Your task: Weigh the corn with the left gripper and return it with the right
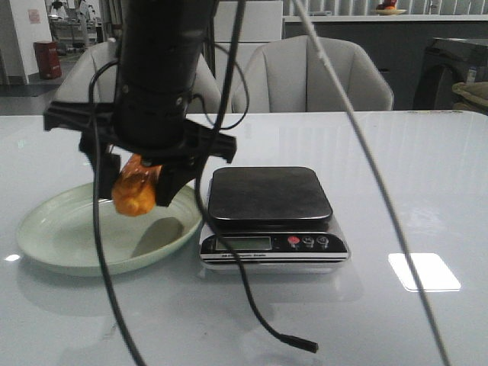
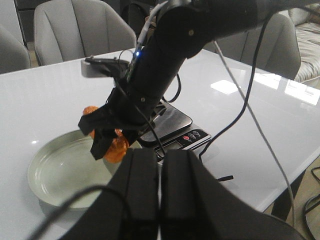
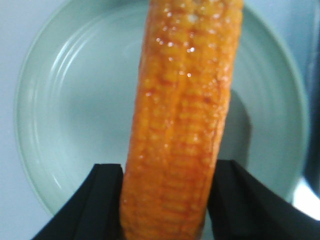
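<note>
Front view: right gripper [image 1: 137,179] squeezes corn [image 1: 134,191], held up over green plate [image 1: 46,244]. Scale [image 1: 268,194] bare, so you likely finished weighing. Left gripper [image 2: 160,165] pinched closed, empty. You only need lower corn onto plate.

Bright overhead light; glare on table [image 1: 424,271]; close corn [image 3: 182,125] blurred.

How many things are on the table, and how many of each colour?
Orange-yellow corn cob, held over the plate by the right gripper: 1
Pale green round plate: 1
Black-topped silver kitchen scale: 1
Total: 3
</note>
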`<state>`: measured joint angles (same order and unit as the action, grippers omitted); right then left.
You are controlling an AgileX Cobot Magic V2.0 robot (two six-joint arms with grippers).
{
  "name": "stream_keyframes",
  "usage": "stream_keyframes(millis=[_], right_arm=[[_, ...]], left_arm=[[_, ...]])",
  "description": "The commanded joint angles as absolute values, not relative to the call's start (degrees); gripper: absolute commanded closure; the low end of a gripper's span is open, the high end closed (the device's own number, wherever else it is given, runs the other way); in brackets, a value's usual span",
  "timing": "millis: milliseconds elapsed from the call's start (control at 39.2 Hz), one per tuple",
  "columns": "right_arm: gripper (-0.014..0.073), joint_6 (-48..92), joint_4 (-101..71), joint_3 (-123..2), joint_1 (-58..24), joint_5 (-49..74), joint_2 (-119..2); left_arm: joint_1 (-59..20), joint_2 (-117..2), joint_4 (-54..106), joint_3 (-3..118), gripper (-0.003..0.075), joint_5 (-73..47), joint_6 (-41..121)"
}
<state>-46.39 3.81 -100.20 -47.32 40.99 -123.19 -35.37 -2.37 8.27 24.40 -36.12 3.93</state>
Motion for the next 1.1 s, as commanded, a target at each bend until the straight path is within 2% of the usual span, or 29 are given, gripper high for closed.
stream_keyframes(millis=[0,204,281,510,714,944,1071], right_arm=[[0.0342,-45.4,4.2,-102.3,-48.3,36.5,-121.0],[0.0042,-45.4,3.0,-102.3,-48.7,34.8,-122.6],[-0.0017,-45.4,2.9,-102.3,-48.7,35.0,-122.6],[-0.0013,-45.4,2.9,-102.5,-47.5,36.9,-119.3],[-0.0013,-43.6,2.9,-102.5,-44.6,43.9,-112.9],[-0.0013,-29.9,2.2,-102.5,-38.6,55.7,-106.1],[-0.0013,-16.1,-1.7,-102.5,-34.3,62.0,-102.5]], left_arm=[[-35.7,-3.1,8.7,25.8,0.0598,-31.9,3.8],[-35.7,-3.1,8.7,25.8,0.0598,-31.9,3.8],[-35.7,-3.1,8.7,25.8,0.0598,-31.9,3.8],[-35.7,-3.1,8.7,25.8,0.0598,-31.9,3.8],[-35.7,-3.1,8.7,25.8,0.0598,-31.9,3.8],[-35.7,-3.1,8.7,25.8,0.0598,-31.9,3.8],[-35.7,-3.1,8.7,25.8,0.0598,-31.9,3.8]])
